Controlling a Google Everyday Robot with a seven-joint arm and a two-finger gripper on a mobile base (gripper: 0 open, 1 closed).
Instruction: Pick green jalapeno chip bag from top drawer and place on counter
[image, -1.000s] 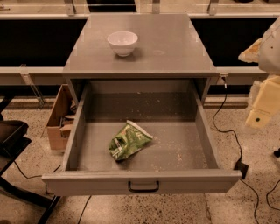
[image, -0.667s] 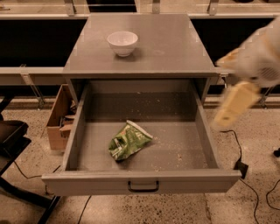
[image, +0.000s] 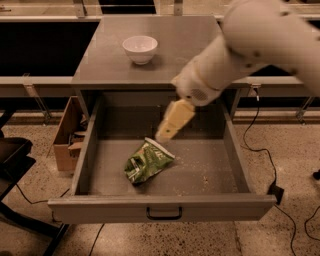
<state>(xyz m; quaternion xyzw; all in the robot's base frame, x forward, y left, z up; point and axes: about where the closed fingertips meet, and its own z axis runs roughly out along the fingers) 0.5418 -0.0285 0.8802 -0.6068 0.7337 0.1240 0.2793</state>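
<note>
Pincer (image: 164, 135): mine, swung in from the cabinet's right side since a second ago, now hanging over the top drawer (image: 85, 155), tip pointing down and left.
Grip: it stands fully open.
Room: drawer walls well apart on both sides, with open speckled floor around.
Green jalapeno chip bag (image: 147, 162): unmoved, crumpled mid-floor, just below and in front of my pincer's tip.
Worktop (image: 195, 45): behind, carrying a white bowl (image: 140, 48).
</note>
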